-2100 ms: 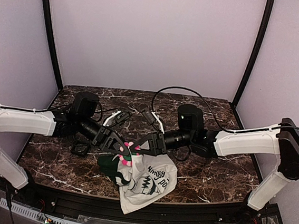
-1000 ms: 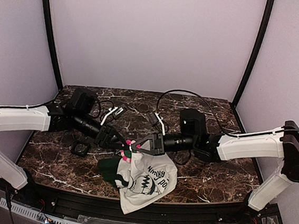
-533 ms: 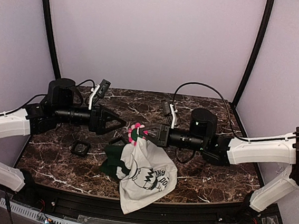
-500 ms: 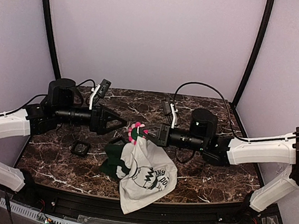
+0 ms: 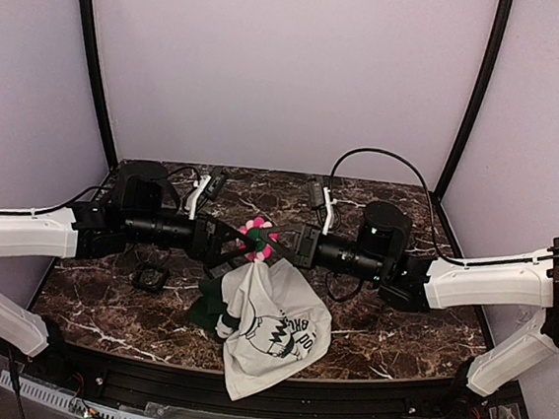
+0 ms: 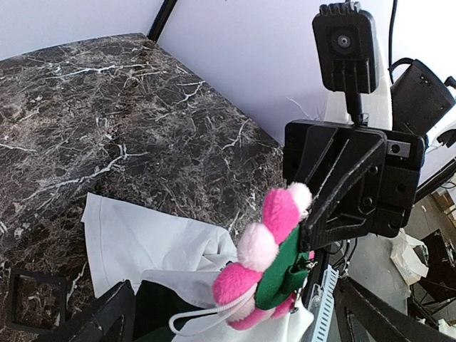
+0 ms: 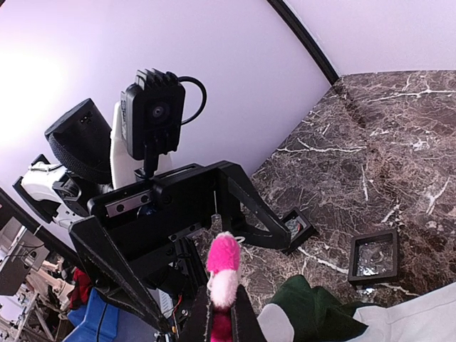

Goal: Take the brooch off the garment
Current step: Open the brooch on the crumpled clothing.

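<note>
In the top external view the right gripper (image 5: 274,246) is pressed together on the brooch (image 5: 256,239), holding it above the marble table (image 5: 397,330). The left gripper (image 5: 231,250) faces it from the other side with its jaws spread wide, one to either side of the brooch and gripping nothing. Just below the two grippers a fold of the garment (image 5: 274,320) is drawn up towards the brooch. The rest of the garment lies on the table towards its front edge. A small black square frame (image 5: 151,277) lies flat on the table below the left arm, apart from the cloth.

In the left wrist view the brooch hangs straight ahead between the spread left fingers (image 6: 107,322), its green back against the right gripper's black fingers. Under it lie white cloth and a dark green sleeve. A thin white edge runs up to the brooch, but I cannot tell whether the pin is through the fabric. A black square frame sits at the lower left.

In the right wrist view pink and white petals stick up from the shut right fingertips, and the left gripper's open frame stands just behind them. To the right, beyond the green sleeve (image 7: 308,308), two black square frames (image 7: 374,258) rest on the marble, which shows through their clear panels.
</note>
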`<state>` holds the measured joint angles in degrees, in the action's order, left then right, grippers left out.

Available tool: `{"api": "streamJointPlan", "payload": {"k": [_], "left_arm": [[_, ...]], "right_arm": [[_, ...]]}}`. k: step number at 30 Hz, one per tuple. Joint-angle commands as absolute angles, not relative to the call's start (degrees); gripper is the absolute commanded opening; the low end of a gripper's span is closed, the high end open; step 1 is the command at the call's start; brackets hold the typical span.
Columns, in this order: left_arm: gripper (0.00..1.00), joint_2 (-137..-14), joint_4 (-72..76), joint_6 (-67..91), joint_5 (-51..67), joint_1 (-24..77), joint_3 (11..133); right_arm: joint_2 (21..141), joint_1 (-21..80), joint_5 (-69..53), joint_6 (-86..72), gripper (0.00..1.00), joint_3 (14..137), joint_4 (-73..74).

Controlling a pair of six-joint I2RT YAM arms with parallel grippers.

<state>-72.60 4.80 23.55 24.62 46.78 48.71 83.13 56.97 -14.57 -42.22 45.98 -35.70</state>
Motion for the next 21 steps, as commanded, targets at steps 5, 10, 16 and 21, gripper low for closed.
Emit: {"api": "streamJointPlan", "payload": {"k": [5, 10, 16, 21], "left_arm": [[0.93, -72.7, 9.1, 25.2, 26.3, 47.3, 47.8], [0.69, -73.0, 11.1, 26.2, 26.6, 47.3, 47.0], [0.63, -74.1, 12.7, 26.9, 28.5, 47.4, 46.9], [0.56, -74.7, 12.8, 27.0, 29.4, 47.5, 46.8]], "right_arm": [[81.8, 57.4, -13.1, -41.4, 0.0, 46.4, -37.5], [82.3, 57.4, -14.6, -41.0, 0.0, 47.4, -36.1], [82.7, 57.4, -15.3, -41.2, 0.0, 47.6, -35.4], [82.6, 57.4, -15.2, -41.3, 0.0, 47.8, -34.7]]}}
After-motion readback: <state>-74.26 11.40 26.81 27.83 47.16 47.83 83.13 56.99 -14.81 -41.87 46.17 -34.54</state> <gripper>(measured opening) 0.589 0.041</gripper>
